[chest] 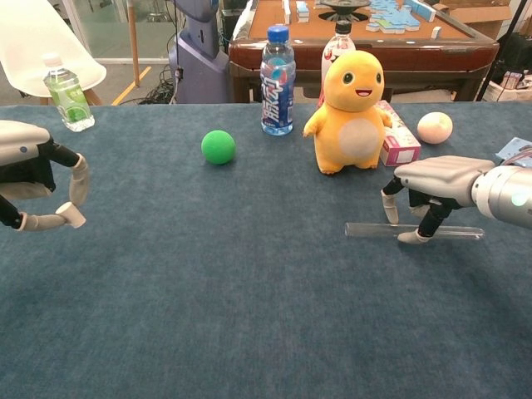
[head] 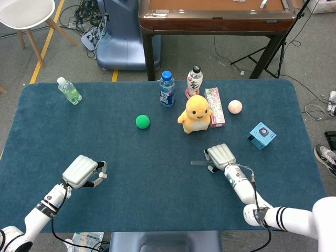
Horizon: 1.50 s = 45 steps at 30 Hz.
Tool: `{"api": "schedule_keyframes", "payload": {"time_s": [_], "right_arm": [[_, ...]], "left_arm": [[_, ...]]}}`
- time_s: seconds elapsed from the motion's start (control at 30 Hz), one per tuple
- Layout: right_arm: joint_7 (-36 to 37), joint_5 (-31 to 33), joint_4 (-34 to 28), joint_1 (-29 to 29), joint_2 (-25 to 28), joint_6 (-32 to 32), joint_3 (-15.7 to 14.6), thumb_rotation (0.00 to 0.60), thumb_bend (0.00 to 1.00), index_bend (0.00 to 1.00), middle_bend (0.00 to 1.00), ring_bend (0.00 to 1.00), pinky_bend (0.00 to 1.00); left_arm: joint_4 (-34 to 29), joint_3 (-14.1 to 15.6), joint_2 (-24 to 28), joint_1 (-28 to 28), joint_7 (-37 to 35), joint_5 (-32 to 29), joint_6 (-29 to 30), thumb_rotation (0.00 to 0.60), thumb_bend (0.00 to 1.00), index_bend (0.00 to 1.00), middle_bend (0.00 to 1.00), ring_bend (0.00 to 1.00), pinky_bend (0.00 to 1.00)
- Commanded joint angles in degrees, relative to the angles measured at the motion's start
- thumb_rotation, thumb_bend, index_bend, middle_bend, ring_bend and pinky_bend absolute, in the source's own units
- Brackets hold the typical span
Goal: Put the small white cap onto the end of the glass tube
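Left hand [chest: 33, 179] sits at the far left edge of the chest view, lower left in the head view [head: 84, 171], fingers curled, pinching the small white cap [chest: 71, 214] between thumb and a fingertip; cap is off the table. Glass tube [chest: 414, 231] lies flat on the blue tabletop [chest: 249, 316], right of centre in the chest view, running left-right, left end poking out past the hand. In the head view only a short stub of it [head: 199, 163] shows, just left of the hand. Right hand [chest: 436, 187] is arched over the tube's middle, palm down, fingertips [chest: 411, 237] on the cloth either side of the tube, touching or just beside it; can't tell if it is actually clamped on it or only straddling. Tube itself looks to be resting on the table, not lifted. Cap and tube are well apart, opposite sides of the frame. Background clutter across the upper half: green ball [chest: 218, 146], blue-capped bottle [chest: 277, 81], yellow plush [chest: 354, 112], pink carton [chest: 397, 135] right behind the plush, pale ball [chest: 435, 127], small green-liquid bottle [chest: 66, 93] upper left, blue box [head: 261, 135] at right in the head view.
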<state>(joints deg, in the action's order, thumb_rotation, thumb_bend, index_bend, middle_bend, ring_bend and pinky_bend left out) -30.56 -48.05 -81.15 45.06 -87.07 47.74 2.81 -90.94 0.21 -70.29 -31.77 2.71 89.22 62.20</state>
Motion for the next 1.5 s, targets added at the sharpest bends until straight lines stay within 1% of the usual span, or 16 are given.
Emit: {"api": "schedule_keyframes", "payload": {"time_s": [0.03,0.17,0.23,0.3,0.43,0.57,0.67,0.73,0.83,0.97,1.1,1.23,1.33,1.5], "right_arm": [[-0.1,0.4,0.2,-0.1,0.0,0.0,-0.1,0.6,0.29,0.47,0.98,1.0,0.98],[0.0,0.8,0.5,0.0,-0.1,-0.2,-0.1,0.6,0.29,0.47,0.98,1.0,0.98],[0.0,1.0,0.5,0.1,-0.2,-0.2,0.0,0.6,0.31,0.5,0.98,1.0,0.98],[0.1,1.1,0.5,0.1,-0.3,-0.2,0.2,0.6,0.33,0.53,0.98,1.0,0.98],[0.4,0.8,-0.1,0.2,-0.1,0.2,0.6,0.6,0.42,0.62,0.99,1.0,0.98],[0.6,0.8,-0.8,0.4,0.3,0.1,0.9,0.6,0.48,0.65,0.99,1.0,0.98],[0.9,0.7,-1.2,0.4,0.5,0.2,1.1,0.6,0.5,0.66,0.99,1.0,0.98],[4.3,-1.3,-4.1,0.3,0.9,0.6,3.1,0.6,0.51,0.68,0.99,1.0,0.98],[7.9,-4.6,-5.9,0.2,1.0,0.9,4.6,0.6,0.51,0.69,0.99,1.0,0.98],[14.9,-9.5,-7.5,0.6,-0.2,0.7,7.6,0.6,0.51,0.71,0.99,1.0,0.98],[19.3,-14.1,-6.7,1.5,-3.0,2.1,10.0,0.6,0.51,0.72,0.99,1.0,0.98],[24.3,-19.2,-3.9,2.6,-7.3,4.4,11.8,0.6,0.51,0.72,0.99,1.0,0.98],[27.8,-22.1,-1.6,3.5,-10.0,5.6,12.7,0.6,0.51,0.72,0.99,1.0,0.98],[31.8,-25.4,1.8,4.9,-13.8,7.2,13.6,0.6,0.51,0.72,0.99,1.0,0.98]], "left_arm": [[0.0,0.0,-0.1,0.0,0.0,0.0,0.0,0.6,0.3,0.53,1.0,1.0,0.99],[0.1,0.0,-0.1,0.0,0.0,0.0,0.0,0.6,0.31,0.53,1.0,1.0,0.99],[0.1,-0.1,-0.1,0.0,0.0,0.0,0.1,0.6,0.3,0.53,1.0,1.0,0.99],[0.1,-0.1,-0.1,0.0,0.0,-0.1,0.1,0.6,0.3,0.53,1.0,1.0,0.99],[0.0,-0.5,0.3,0.1,-0.4,-0.5,0.2,0.6,0.3,0.53,1.0,1.0,0.99],[0.0,-0.9,0.9,0.1,-1.3,-1.0,0.2,0.6,0.3,0.53,1.0,1.0,0.99],[-0.1,-1.2,1.2,0.0,-2.0,-1.4,0.3,0.6,0.31,0.53,1.0,1.0,0.99],[-0.9,-2.9,2.8,0.1,-5.8,-3.4,0.8,0.6,0.31,0.53,1.0,1.0,0.99],[-2.1,-4.2,4.9,-0.1,-9.5,-4.4,0.8,0.6,0.3,0.53,1.0,1.0,0.99],[-4.2,-6.6,7.7,-0.3,-15.2,-6.0,1.3,0.6,0.3,0.53,1.0,1.0,0.99],[-6.1,-9.1,10.1,-0.4,-20.2,-7.7,1.8,0.6,0.3,0.53,1.0,1.0,0.99],[-8.5,-11.1,12.0,-0.4,-24.7,-9.2,2.2,0.6,0.3,0.53,1.0,1.0,0.99],[-9.6,-11.6,12.8,-0.6,-26.2,-9.3,1.7,0.6,0.3,0.53,1.0,1.0,0.99],[-10.3,-11.4,12.3,-1.0,-24.3,-8.1,1.6,0.6,0.3,0.53,1.0,1.0,0.99]]}}
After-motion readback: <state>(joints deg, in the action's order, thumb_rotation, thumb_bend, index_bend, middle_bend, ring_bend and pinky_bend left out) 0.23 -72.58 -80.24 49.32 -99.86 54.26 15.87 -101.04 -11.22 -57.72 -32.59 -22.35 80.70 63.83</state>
